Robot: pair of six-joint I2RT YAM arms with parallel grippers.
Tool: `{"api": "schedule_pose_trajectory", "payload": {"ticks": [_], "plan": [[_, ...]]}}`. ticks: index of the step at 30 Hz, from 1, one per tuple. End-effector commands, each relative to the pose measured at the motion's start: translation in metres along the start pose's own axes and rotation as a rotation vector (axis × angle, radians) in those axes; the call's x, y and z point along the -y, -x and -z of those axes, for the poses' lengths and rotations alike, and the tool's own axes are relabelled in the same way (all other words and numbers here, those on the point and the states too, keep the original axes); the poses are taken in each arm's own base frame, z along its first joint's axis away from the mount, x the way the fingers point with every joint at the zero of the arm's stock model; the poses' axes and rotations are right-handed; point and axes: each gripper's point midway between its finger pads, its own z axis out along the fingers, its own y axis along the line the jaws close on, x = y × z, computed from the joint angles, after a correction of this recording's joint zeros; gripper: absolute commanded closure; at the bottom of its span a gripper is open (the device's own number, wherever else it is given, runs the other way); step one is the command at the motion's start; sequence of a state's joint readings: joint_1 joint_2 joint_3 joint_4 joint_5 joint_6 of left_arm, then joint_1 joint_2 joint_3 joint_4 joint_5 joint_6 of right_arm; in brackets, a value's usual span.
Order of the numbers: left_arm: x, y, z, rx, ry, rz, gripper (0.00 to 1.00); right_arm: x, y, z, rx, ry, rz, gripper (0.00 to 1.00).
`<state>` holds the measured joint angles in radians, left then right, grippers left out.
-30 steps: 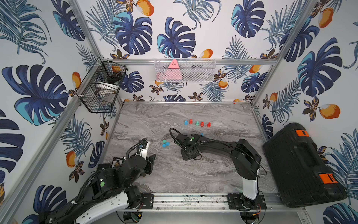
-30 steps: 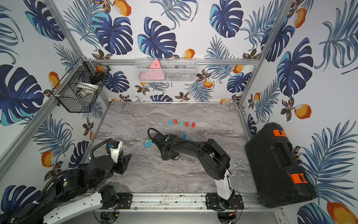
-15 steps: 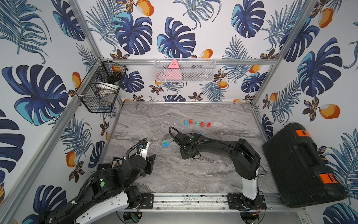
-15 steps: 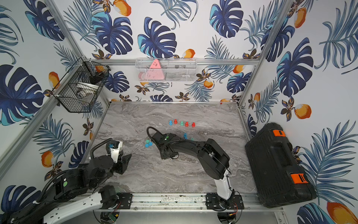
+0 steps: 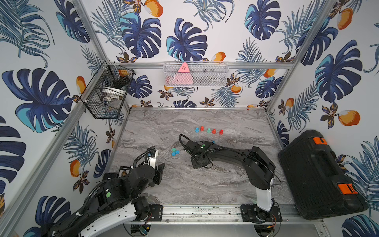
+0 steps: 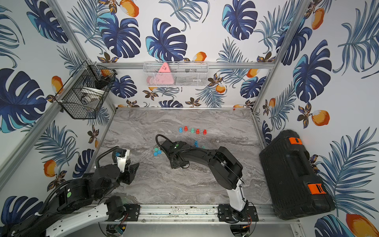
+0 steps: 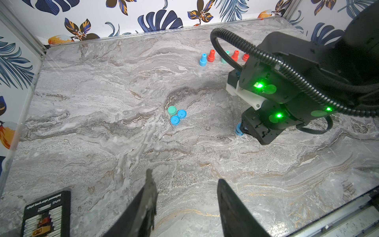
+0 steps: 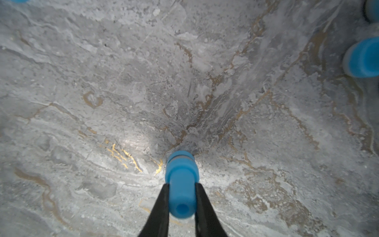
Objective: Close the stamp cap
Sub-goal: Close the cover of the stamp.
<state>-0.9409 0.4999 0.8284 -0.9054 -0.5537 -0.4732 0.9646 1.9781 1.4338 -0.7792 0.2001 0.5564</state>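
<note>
The right pincer [image 8: 182, 185] is clamped on the small blue plastic stamp [image 8: 181, 172], upright just below its tips, pressing it into the round blue plastic cap [image 7: 175, 120] under its base, so it should next let go, while the left pincer [image 7: 184, 176] stands apart, empty.

Bright, even light in both top views. Just ahead of the right gripper [image 8: 181, 185], a soft shadow darkens the marble table [image 8: 102, 82], with a pale glare beside it. The gripped blue stamp [image 8: 181, 176] looks slightly blurred, perhaps defocused.
</note>
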Motion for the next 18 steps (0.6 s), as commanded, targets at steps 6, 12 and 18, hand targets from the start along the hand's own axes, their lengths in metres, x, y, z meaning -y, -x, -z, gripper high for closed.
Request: {"api": "schedule_pose_trajectory", "payload": {"ticks": [6, 12, 18], "plan": [[-0.0023, 0.002, 0.0003, 0.01, 0.013, 0.005, 0.48, 0.0024, -0.0016, -0.0015, 0.0, -0.006, 0.002, 0.79], [-0.0026, 0.0023, 0.0007, 0.012, 0.013, 0.007, 0.48, 0.0006, -0.0023, -0.0033, -0.01, 0.003, -0.003, 0.79], [-0.0023, 0.0022, 0.0002, 0.011, 0.013, 0.007, 0.48, -0.0021, -0.0029, 0.0029, -0.005, 0.019, -0.011, 0.79]]}}
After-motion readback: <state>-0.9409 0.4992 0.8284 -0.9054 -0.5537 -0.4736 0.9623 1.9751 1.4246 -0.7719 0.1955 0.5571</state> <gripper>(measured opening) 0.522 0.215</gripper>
